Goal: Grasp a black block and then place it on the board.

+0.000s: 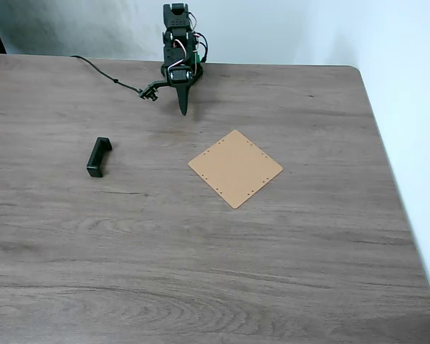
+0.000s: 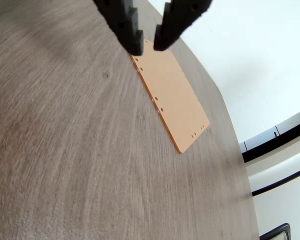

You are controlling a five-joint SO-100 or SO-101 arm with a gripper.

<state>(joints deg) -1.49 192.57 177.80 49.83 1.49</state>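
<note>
Fingers (image 2: 135,37) of the gripper (image 2: 148,46) slightly apart, nothing between them, raised above the table (image 2: 65,150) in the wrist view, tips over the near corner of the board (image 2: 172,97). Board flat on the table, right of centre in the fixed view (image 1: 235,168). Black block (image 1: 99,157) lying on the table well to the left of board and arm (image 1: 179,50), untouched.

In the fixed view, the block (image 1: 99,157) lies on the table (image 1: 201,272) left of the board (image 1: 235,168), well apart from it. The arm (image 1: 178,50) stands behind both at the far edge, between them.
</note>
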